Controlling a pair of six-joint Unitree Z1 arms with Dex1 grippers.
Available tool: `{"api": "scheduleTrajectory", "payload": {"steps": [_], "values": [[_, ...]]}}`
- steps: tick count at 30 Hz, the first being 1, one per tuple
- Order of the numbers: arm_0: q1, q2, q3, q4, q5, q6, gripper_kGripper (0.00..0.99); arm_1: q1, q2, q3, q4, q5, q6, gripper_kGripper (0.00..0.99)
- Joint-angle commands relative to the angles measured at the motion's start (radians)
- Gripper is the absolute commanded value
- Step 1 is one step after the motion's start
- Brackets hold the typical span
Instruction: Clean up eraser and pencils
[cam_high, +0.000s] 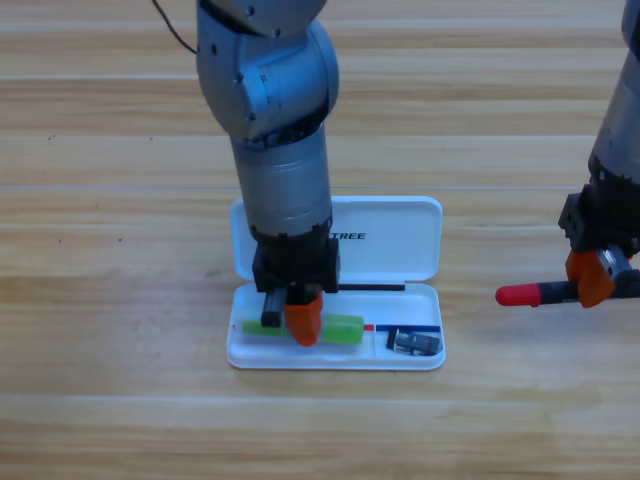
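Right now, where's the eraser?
High view: the eraser lies in the white case, right end of the tray, right of the green pencil under the left claw.

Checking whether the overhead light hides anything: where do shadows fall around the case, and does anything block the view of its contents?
High view: soft shadow left of the white case; no strong glare; the left gripper covers part of the green pencil; the eraser is unobstructed; the right gripper hides a small part of the black pencil.
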Motion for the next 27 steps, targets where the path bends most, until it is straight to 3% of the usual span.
{"api": "scheduleTrajectory", "payload": {"steps": [1, 2, 3, 6, 16, 21, 27], "values": [[-0.007, 0.027, 0.007, -0.003, 0.014, -0.014, 0.620, -0.015, -0.008, 0.007, 0.012, 0.005, 0.008, 0.000], [-0.007, 0.027, 0.007, -0.003, 0.017, -0.017, 0.793, -0.015, -0.005, 0.004, 0.012, 0.005, 0.008, 0.000], [-0.007, 0.027, 0.007, -0.003, 0.019, -0.015, 0.881, -0.014, -0.003, 0.001, 0.012, 0.005, 0.010, 0.000], [-0.007, 0.025, 0.007, -0.003, 0.019, -0.017, 0.988, -0.007, 0.003, -0.007, 0.012, 0.005, 0.015, 0.000], [-0.009, -0.067, 0.005, 0.031, 0.025, -0.037, 0.990, 0.086, 0.043, -0.105, 0.055, 0.005, 0.073, 0.000], [0.002, -0.259, 0.004, 0.105, 0.027, -0.004, 0.990, 0.147, 0.127, -0.232, 0.087, 0.003, 0.119, 0.000], [0.141, -0.512, 0.045, 0.168, 0.028, 0.085, 0.990, 0.221, 0.274, -0.430, 0.144, 0.000, 0.174, 0.000]]}}
